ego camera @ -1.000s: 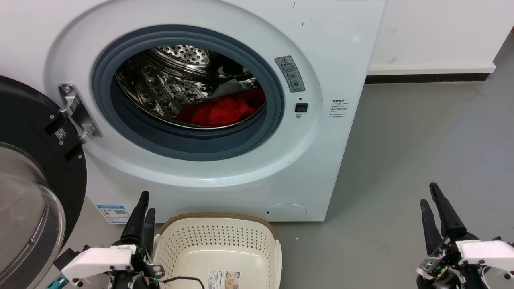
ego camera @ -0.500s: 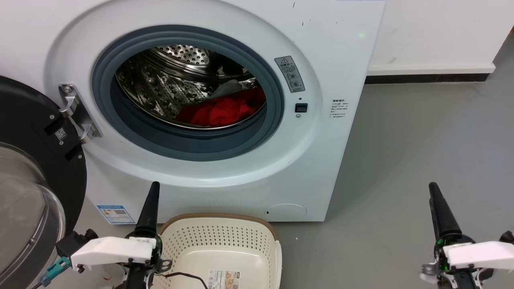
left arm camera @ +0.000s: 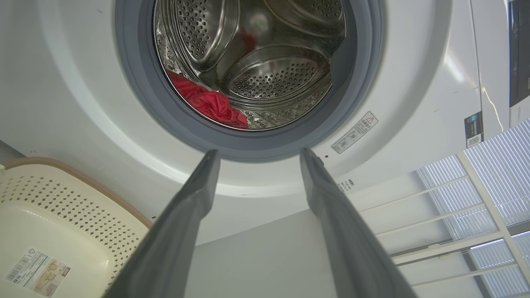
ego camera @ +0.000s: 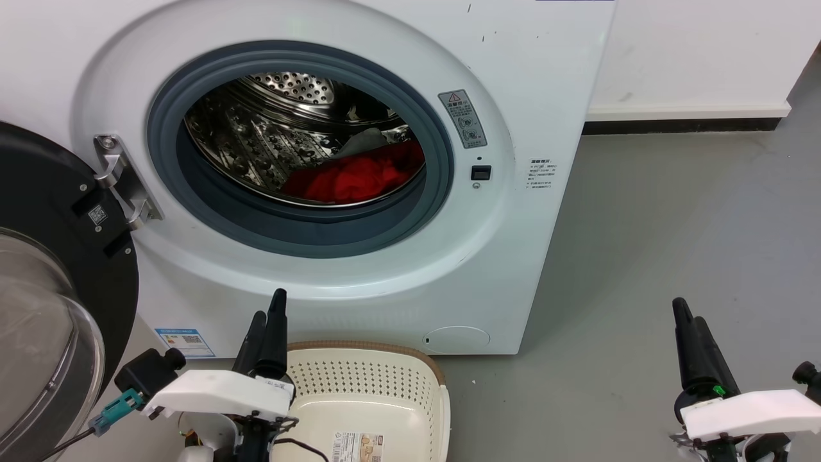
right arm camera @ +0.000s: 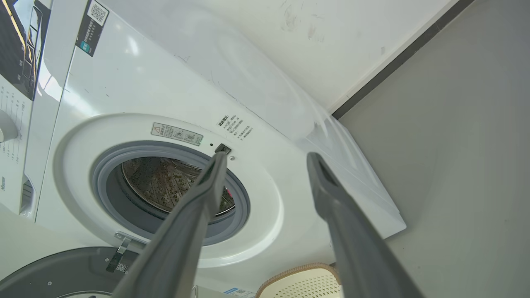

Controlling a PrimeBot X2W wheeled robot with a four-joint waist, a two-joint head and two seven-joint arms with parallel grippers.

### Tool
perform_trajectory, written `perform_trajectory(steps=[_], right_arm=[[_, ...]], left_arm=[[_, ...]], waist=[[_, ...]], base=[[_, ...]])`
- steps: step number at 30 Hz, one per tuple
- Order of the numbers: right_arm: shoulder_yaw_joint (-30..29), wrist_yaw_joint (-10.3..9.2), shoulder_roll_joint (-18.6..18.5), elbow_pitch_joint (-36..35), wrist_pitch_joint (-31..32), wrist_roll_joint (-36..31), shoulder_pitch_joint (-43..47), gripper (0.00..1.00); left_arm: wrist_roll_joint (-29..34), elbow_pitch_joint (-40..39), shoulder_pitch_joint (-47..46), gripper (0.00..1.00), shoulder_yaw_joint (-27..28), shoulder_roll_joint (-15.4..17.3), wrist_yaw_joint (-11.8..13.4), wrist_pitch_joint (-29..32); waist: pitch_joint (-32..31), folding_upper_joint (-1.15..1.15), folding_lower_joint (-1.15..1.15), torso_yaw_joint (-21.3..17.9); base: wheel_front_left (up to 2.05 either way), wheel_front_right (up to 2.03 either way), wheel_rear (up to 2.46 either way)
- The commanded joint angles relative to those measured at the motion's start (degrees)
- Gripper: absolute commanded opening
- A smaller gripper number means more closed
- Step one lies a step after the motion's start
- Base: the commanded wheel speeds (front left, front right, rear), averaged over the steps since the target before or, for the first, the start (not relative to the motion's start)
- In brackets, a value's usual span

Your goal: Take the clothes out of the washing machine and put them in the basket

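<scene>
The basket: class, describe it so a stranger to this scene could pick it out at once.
Start at the big white washing machine. On the grey floor in front of it stands the basket: cream plastic with perforated sides. Its brown woven-look rim sets it apart.

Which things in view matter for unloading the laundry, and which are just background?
Job:
- red clothes, lying in the drum
- washing machine, door open
- basket, on the floor in front of it
- left gripper and right gripper, both open and holding nothing

Background:
- blue label
- warning sticker
- black skirting
- grey floor
</scene>
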Motion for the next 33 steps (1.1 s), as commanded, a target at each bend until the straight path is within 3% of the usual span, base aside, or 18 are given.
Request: perform_trajectory(steps=[1, 16, 33], right_arm=[[0.2, 0.0, -0.1, -1.3, -0.6, -2.0, 0.0, 1.0], [2.2, 0.0, 0.0, -2.1, -3.1, -15.2, 1.5, 1.0], [2.0, 0.0, 0.0, -4.6, -4.0, -26.8, 3.2, 1.0]], left_arm=[[1.9, -0.9, -1.4, 1.0, -0.5, 0.1, 0.4, -0.6], [16.8, -0.2, -1.6, 1.0, -2.9, 0.1, 2.6, -3.3], [28.7, -1.0, -1.5, 1.0, -4.1, 0.1, 3.3, -6.1]], waist=[[0.0, 0.0, 0.0, 0.0], [-0.2, 0.0, 0.0, 0.3], [-0.4, 0.0, 0.0, 0.6]], base=[[0.0, 0.0, 0.0], [0.0, 0.0, 0.0], [0.0, 0.0, 0.0]])
